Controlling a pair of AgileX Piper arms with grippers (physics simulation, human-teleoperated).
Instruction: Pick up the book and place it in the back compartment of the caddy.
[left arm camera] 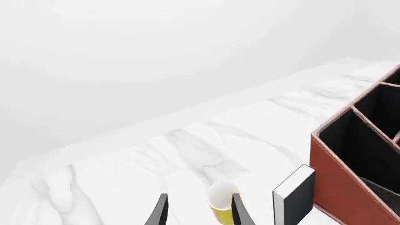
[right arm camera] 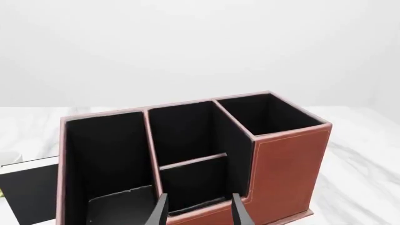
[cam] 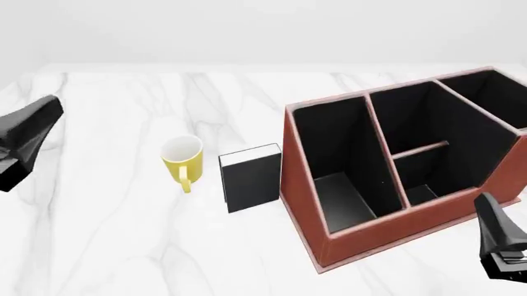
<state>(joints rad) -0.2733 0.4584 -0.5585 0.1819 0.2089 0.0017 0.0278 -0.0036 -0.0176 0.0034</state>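
The black book [cam: 251, 179] stands upright on the marble table, white page edges on top, between the yellow mug [cam: 181, 159] and the caddy's left wall. The reddish-brown caddy [cam: 307, 203] sits right of centre. Its back compartment [cam: 424, 182] is the small black cell between the short cross divider and the far wall, also seen in the right wrist view as back compartment [right arm camera: 190, 185]. My left gripper [left arm camera: 198, 204] is open, well short of the mug [left arm camera: 220, 206] and book [left arm camera: 293, 197]. My right gripper [right arm camera: 200, 204] is open, hovering before the caddy [right arm camera: 287, 164].
The left arm [cam: 24, 139] hangs at the table's far left, the right arm [cam: 502, 246] at the lower right beside the caddy's near corner. The table's far edge [cam: 247, 65] runs behind the caddy.
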